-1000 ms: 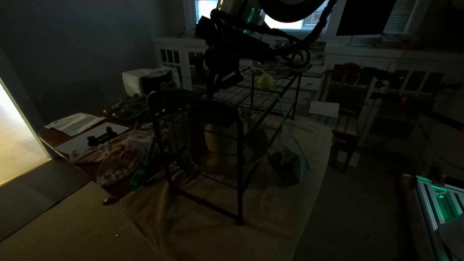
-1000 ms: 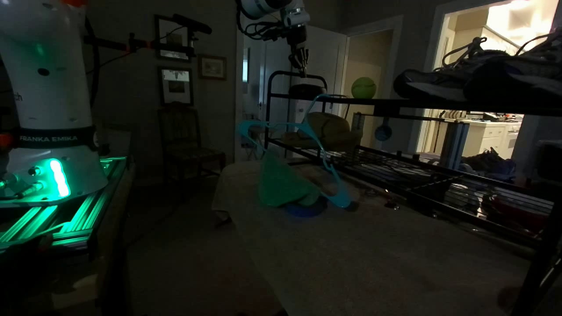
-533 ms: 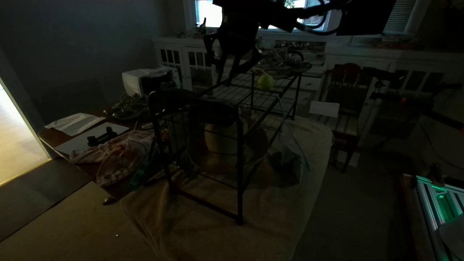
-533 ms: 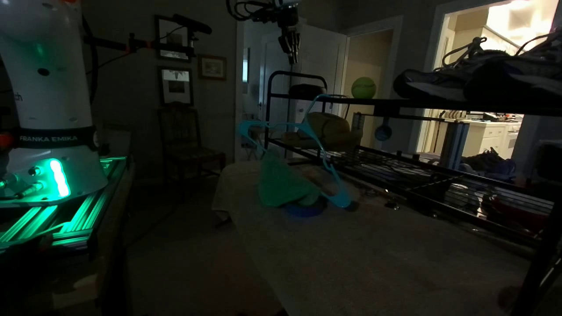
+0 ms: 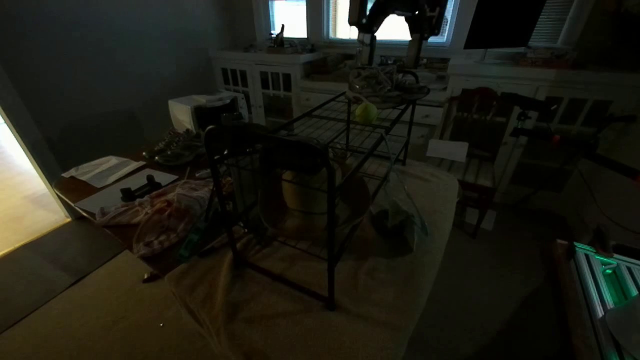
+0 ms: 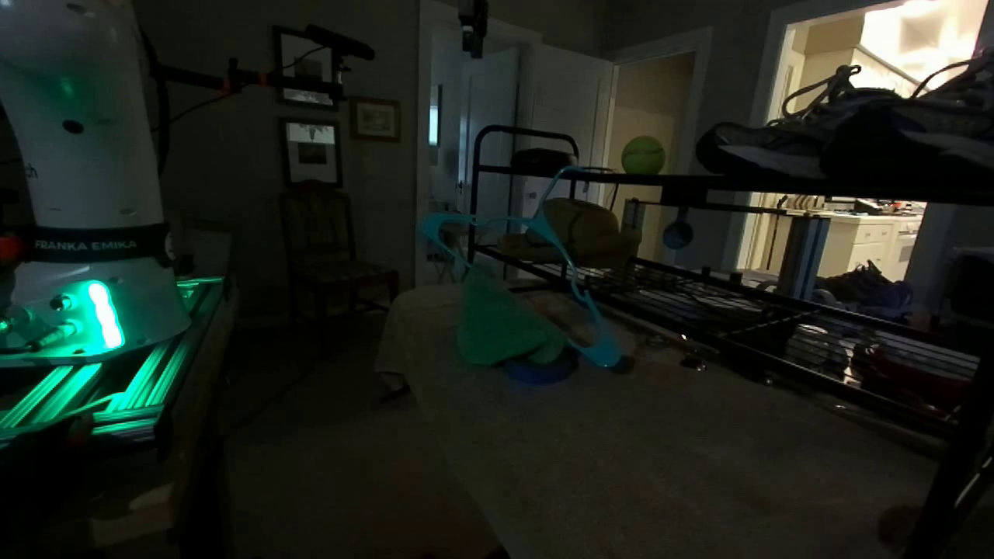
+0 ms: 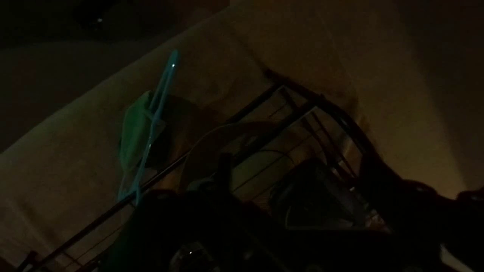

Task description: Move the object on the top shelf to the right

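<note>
Counting one robot arm (image 6: 87, 171), one gripper (image 5: 391, 62) with two fingers (image 5: 368, 52), one black rack (image 5: 331, 240), and, on its top shelf (image 6: 691, 186), one green ball (image 6: 643, 156), two shoes (image 6: 908, 138) and one dark thing (image 6: 543, 161) too dim to name. Seeing one tan hat (image 6: 586, 225) too, one blue hanger (image 6: 545, 227), three pictures in frames (image 6: 375, 119), and one chair (image 5: 477, 167) in each exterior view. Also finding, in an exterior view, one black dumbbell (image 5: 141, 189), one white box (image 5: 187, 115) with a dark front and one big black screen (image 5: 505, 24).
</note>
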